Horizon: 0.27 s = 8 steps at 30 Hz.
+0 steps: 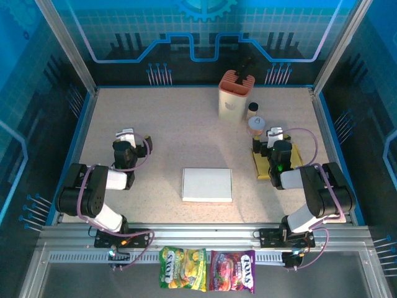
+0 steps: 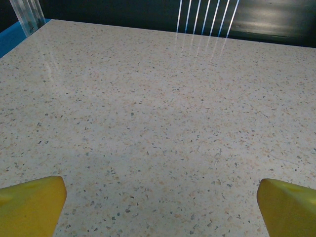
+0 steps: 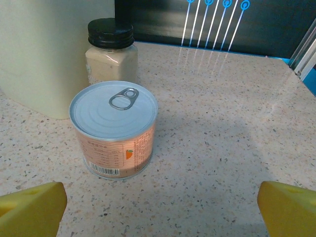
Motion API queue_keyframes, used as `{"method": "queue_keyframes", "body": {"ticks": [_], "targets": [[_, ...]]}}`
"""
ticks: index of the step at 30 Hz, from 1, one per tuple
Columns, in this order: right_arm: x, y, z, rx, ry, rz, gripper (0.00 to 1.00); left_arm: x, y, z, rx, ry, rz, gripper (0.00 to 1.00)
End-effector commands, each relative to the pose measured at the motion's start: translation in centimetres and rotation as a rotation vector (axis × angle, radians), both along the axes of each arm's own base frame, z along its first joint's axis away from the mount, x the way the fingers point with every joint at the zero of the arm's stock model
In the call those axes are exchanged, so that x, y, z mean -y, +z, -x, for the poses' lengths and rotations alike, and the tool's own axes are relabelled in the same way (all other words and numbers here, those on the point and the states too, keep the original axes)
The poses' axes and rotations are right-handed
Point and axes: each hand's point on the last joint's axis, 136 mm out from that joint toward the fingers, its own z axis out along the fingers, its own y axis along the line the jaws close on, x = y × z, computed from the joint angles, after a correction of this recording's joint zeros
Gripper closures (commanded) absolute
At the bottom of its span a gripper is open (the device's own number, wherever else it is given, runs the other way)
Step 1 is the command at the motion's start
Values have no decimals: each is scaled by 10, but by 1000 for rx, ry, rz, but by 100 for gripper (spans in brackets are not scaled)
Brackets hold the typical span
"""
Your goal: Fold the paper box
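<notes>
The paper box (image 1: 207, 184) lies flat and white on the speckled table, near the front edge between the two arms. My left gripper (image 1: 127, 135) rests to the box's left and further back, well clear of it. In the left wrist view that gripper (image 2: 160, 210) is open, its yellow fingertips (image 2: 32, 205) far apart over bare table. My right gripper (image 1: 275, 133) sits to the box's right and further back. It (image 3: 160, 212) is open too, with nothing between its yellow fingertips (image 3: 34, 207).
A tin can (image 3: 114, 129) with a pull tab stands just ahead of the right gripper, a black-lidded jar (image 3: 111, 49) behind it, beside a cream holder (image 1: 236, 94) with an orange top. A yellow pad (image 1: 263, 164) lies under the right arm. Two candy bags (image 1: 206, 270) hang at the front rail.
</notes>
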Motion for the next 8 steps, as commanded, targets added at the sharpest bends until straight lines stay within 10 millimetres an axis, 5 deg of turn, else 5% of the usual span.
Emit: {"method": "queue_keyframes", "body": {"ticks": [1, 8], "targets": [[2, 4, 0, 20, -18, 8, 0, 2, 6, -3, 19, -17, 2, 1], [4, 4, 1, 22, -26, 3, 0, 2, 7, -3, 22, -17, 2, 1]]}}
